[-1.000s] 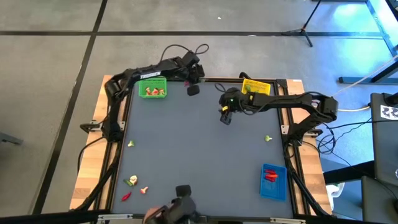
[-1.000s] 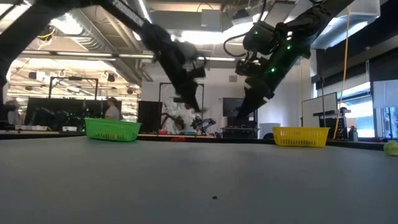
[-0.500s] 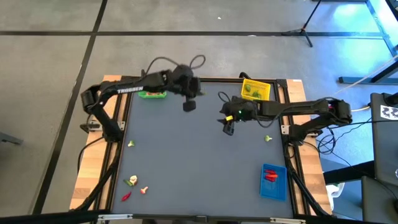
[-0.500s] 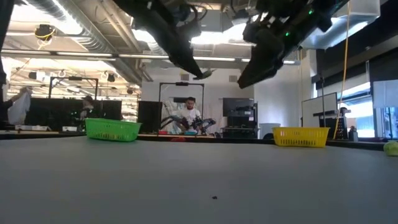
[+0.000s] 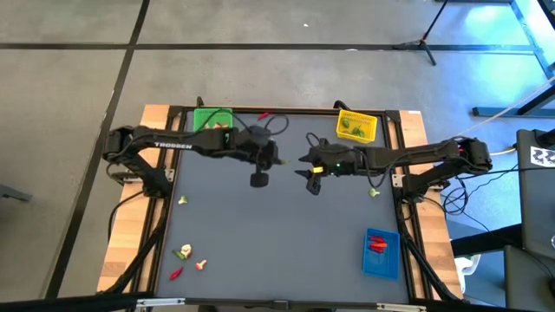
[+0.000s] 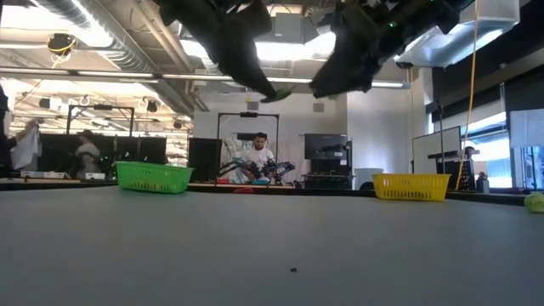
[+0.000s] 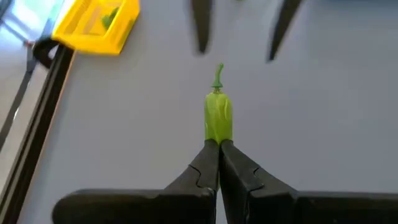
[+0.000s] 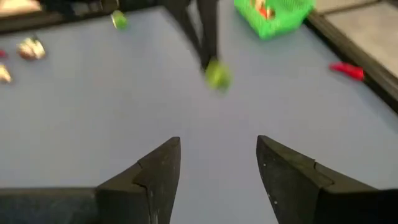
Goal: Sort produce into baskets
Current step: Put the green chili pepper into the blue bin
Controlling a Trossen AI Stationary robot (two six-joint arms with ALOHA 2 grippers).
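My left gripper is shut on a small green pepper-like piece above the middle of the table. It also shows in the high view. My right gripper is open and empty, just to the right of it, facing the green piece. The green basket and the yellow basket stand at the far edge. The blue basket with red pieces stands near right. My left gripper pinches the green piece by its blunt end between its two fingertips. The piece sticks out in line with the fingers, its stem pointing away from them. It is lifted clear of the table.
Several loose pieces lie near the table's left edge and near left corner. A green piece lies near the right edge. A red chili lies by the green basket. People stand in the room beyond.
My left gripper has swung from beside the green basket at the far edge toward the table's middle and has risen. My right gripper has risen and come a little toward the near edge, now facing the left gripper.
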